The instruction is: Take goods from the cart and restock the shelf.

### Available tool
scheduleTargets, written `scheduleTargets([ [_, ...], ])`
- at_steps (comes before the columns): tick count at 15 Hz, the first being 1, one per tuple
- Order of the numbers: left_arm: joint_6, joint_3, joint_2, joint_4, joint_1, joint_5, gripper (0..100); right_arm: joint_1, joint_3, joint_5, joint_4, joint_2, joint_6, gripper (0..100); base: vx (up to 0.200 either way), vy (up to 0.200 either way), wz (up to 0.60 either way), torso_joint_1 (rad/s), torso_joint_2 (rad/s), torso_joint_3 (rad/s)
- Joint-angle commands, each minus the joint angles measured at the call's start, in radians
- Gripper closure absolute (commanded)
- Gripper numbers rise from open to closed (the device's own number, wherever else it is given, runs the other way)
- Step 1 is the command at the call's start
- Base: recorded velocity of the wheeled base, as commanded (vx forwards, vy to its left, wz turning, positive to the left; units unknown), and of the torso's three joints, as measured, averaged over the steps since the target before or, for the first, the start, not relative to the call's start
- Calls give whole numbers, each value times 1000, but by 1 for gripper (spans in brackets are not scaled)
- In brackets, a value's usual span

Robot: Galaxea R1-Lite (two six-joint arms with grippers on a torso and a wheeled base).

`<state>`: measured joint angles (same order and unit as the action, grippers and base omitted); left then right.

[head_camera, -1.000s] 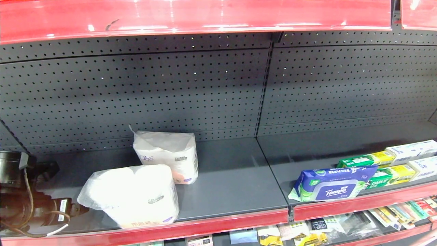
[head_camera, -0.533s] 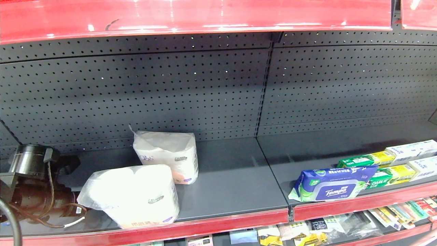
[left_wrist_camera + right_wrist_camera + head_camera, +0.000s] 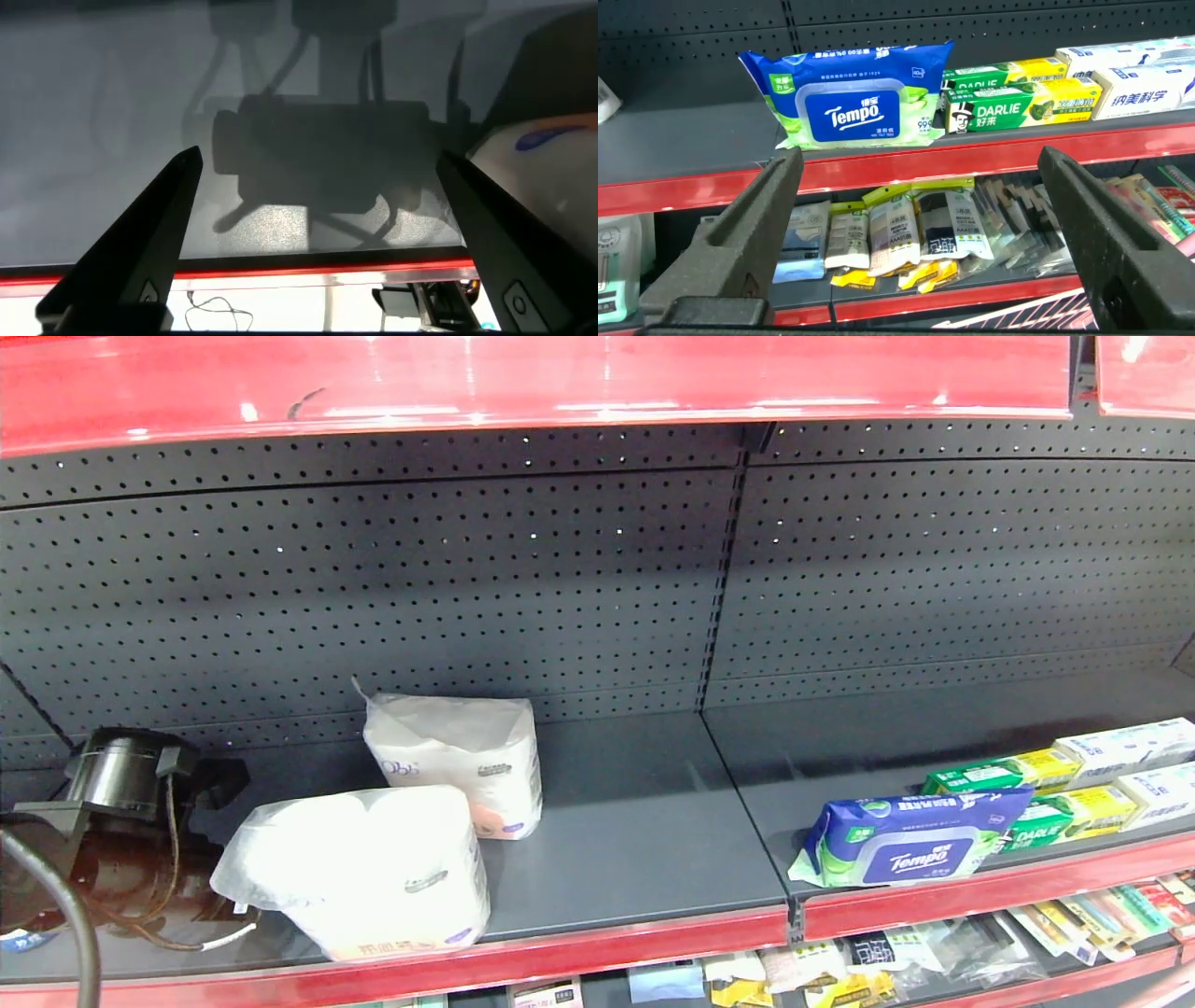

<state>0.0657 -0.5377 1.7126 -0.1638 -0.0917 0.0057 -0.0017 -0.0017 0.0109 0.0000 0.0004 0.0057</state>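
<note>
Plainly, the grey shelf [image 3: 644, 840] backs onto a pegboard panel [image 3: 467, 579].

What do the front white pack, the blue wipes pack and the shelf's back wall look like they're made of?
White pack: thin, soft plastic film, slightly milky, judging by its wrinkles and loose flap.
Blue wipes pack: glossy printed plastic film; the panel on its face looks like a stiffer lid.
Back wall: probably painted sheet metal, matte dark grey, with regular punched holes.
</note>
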Motion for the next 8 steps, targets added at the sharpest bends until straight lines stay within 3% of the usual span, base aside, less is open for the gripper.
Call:
scheduleTargets([
  [1, 0, 1, 2, 0, 7, 0, 0, 0, 0, 0, 0, 0, 0, 0, 0, 0, 0, 0, 0, 0],
  [8, -1, 1, 4, 0, 35, 0, 0, 0, 0, 0, 0, 0, 0, 0, 0, 0, 0, 0, 0, 0],
])
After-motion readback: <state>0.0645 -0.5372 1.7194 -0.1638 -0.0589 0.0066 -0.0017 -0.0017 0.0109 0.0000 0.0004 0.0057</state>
